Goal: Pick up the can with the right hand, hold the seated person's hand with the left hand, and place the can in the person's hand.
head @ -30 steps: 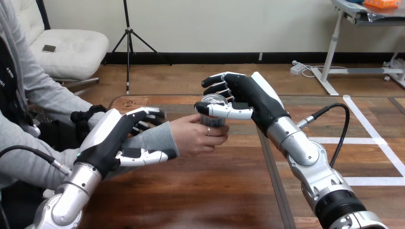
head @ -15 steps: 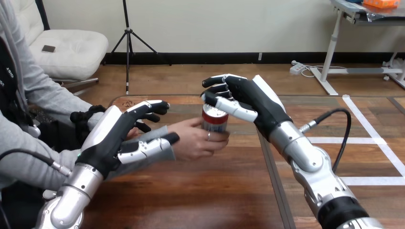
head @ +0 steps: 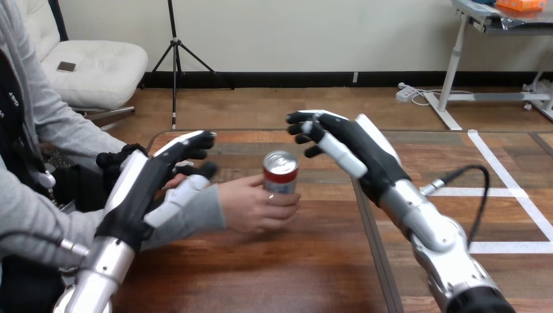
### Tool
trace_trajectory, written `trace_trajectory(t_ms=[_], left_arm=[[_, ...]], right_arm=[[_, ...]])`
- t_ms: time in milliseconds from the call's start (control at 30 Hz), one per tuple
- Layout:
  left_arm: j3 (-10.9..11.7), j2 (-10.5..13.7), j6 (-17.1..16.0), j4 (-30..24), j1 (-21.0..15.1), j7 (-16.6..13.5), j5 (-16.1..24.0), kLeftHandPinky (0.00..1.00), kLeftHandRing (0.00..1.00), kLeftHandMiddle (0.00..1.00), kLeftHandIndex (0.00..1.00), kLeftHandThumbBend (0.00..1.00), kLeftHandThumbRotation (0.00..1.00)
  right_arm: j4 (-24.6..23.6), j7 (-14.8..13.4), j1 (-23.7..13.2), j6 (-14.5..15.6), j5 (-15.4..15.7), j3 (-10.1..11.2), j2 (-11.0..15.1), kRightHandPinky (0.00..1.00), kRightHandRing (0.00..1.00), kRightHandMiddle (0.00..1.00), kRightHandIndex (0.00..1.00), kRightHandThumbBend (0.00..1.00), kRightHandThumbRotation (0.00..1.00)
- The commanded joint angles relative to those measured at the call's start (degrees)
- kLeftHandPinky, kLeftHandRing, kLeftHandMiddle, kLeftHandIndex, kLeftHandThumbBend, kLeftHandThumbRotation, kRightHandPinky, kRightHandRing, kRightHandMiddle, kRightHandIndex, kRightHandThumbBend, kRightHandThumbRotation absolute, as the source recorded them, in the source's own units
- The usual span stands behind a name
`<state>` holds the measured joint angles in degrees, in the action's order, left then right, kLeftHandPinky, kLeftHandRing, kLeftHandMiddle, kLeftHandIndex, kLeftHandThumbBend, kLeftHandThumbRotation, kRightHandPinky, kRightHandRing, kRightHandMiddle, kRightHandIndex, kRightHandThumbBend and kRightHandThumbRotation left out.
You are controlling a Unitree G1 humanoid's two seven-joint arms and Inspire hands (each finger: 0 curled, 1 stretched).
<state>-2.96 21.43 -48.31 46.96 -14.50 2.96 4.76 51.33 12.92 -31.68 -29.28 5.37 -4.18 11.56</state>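
A brown wooden table (head: 261,274); its far-left corner is rounded.

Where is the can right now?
Head view, centre: the can stands upright in the person's hand over the table, with the right hand open just to its right, apart.

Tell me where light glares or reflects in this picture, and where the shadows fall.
Head view: the can catches a bright highlight on its silver top, the wooden table carries a soft sheen near the bottom edge, a faint shadow lies under the person's hand holding the can, and the right arm's silver forearm glints.
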Motion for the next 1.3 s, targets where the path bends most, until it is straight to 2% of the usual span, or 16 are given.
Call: trace_trajectory(t_ms=[0, 133, 333, 467, 633, 833, 967, 1167, 1267], left_arm=[[3.04, -2.41, -1.74, -0.80, 2.04, 2.16, -5.39, 0.73, 0.84, 0.87, 0.85, 0.65, 0.91], [4.26, -3.94, -2.48, -1.29, 3.70, 3.84, -8.53, 0.74, 0.85, 0.88, 0.86, 0.61, 0.89], [5.68, -6.29, -0.88, -4.56, 7.07, 5.56, -12.53, 0.80, 0.89, 0.91, 0.89, 0.57, 0.89], [6.74, -8.35, -0.97, -5.61, 8.93, 5.67, -14.60, 0.85, 0.90, 0.92, 0.90, 0.57, 0.89], [7.57, -9.54, -1.26, -5.73, 10.08, 7.13, -16.34, 0.95, 0.94, 0.93, 0.91, 0.60, 0.93], [8.19, -10.94, -0.01, -8.17, 11.94, 11.10, -20.59, 0.99, 0.98, 0.96, 0.94, 0.65, 0.95], [8.62, -11.80, 0.61, -9.15, 12.78, 13.68, -23.03, 1.00, 0.99, 0.97, 0.95, 0.65, 0.94], [9.22, -13.62, -0.14, -10.31, 14.70, 15.35, -24.08, 1.00, 0.98, 0.96, 0.95, 0.61, 0.93], [9.39, -14.68, -1.63, -10.11, 15.40, 16.04, -23.65, 1.00, 0.97, 0.96, 0.95, 0.61, 0.93]], right_arm=[[-3.88, 0.91, 1.52, -3.43, -2.70, 2.56, 1.19, 0.80, 0.87, 0.87, 0.87, 1.00, 1.00], [-4.63, 2.14, 3.52, -4.85, -4.56, 3.39, 0.99, 0.86, 0.91, 0.91, 0.91, 1.00, 1.00], [-6.14, 3.72, 6.70, -5.85, -6.98, 4.75, 0.64, 0.94, 0.96, 0.95, 0.94, 1.00, 1.00], [-6.48, 5.05, 9.05, -6.77, -9.47, 6.02, -0.14, 0.96, 0.98, 0.96, 0.95, 1.00, 1.00], [-6.63, 6.57, 11.43, -7.51, -11.20, 6.81, -0.49, 0.95, 0.98, 0.97, 0.96, 1.00, 1.00], [-6.61, 6.73, 14.26, -8.63, -11.90, 7.26, -0.74, 0.96, 0.97, 0.97, 0.96, 1.00, 1.00], [-6.78, 6.86, 15.64, -8.81, -12.34, 7.57, -0.99, 0.96, 0.97, 0.97, 0.96, 1.00, 1.00], [-7.66, 7.84, 18.02, -9.11, -13.93, 8.21, -1.66, 0.99, 0.97, 0.97, 0.97, 1.00, 1.00], [-8.88, 8.46, 19.37, -8.51, -14.92, 8.44, -2.03, 0.99, 0.97, 0.98, 0.97, 1.00, 1.00]])
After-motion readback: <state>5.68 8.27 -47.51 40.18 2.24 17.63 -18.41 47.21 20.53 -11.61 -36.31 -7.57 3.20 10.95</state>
